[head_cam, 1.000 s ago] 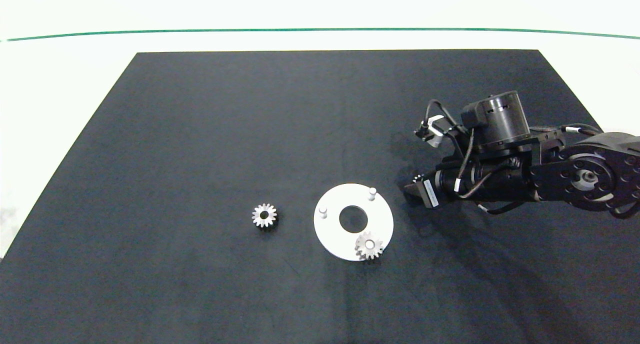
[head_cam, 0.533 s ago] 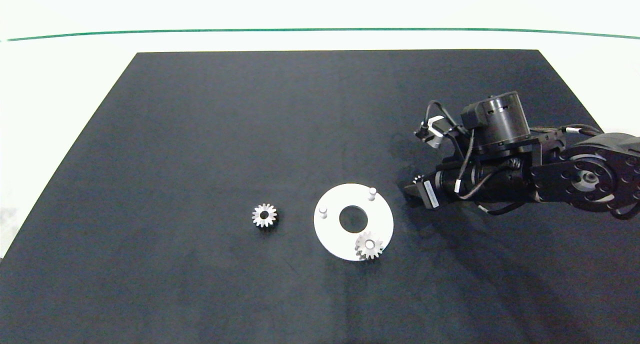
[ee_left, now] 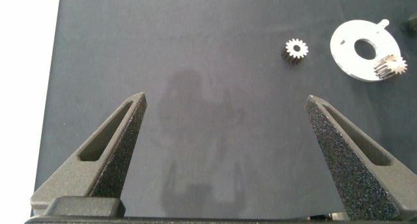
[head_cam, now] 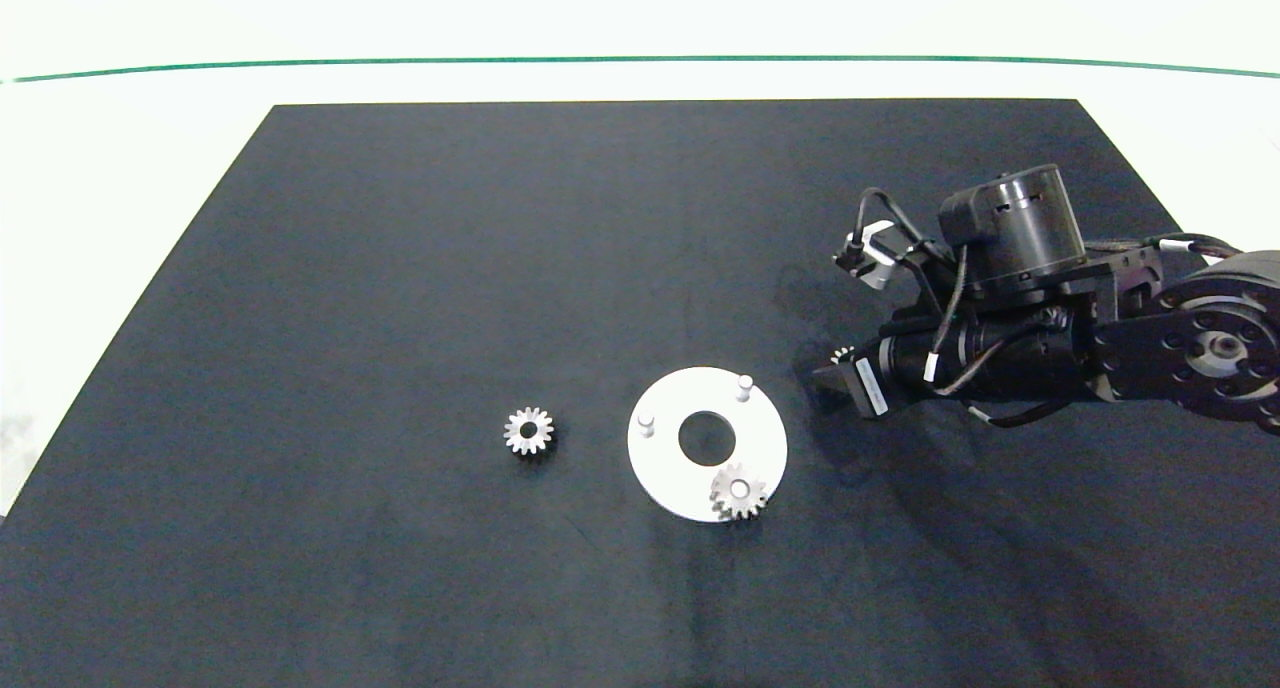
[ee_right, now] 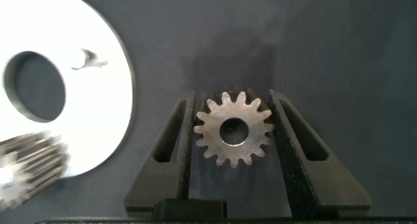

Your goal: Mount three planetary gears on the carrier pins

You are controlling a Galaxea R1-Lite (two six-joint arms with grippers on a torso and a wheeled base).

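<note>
Right gripper [ee_right: 233, 136] clamps a planetary gear [ee_right: 233, 132] flat between its fingers, just right of the white carrier disc [head_cam: 665, 468]; in the head view the arm hides all but a few teeth [head_cam: 840, 352]. One gear [head_cam: 738, 492] is seated on the near pin, overhanging the rim. Two carrier pins [head_cam: 743, 386] [head_cam: 646, 423] are bare. Third gear [head_cam: 528, 431] lies loose on the black mat [head_cam: 400, 268], left of the disc. Left gripper [ee_left: 225, 152] hangs wide open and empty, outside the head view.
</note>
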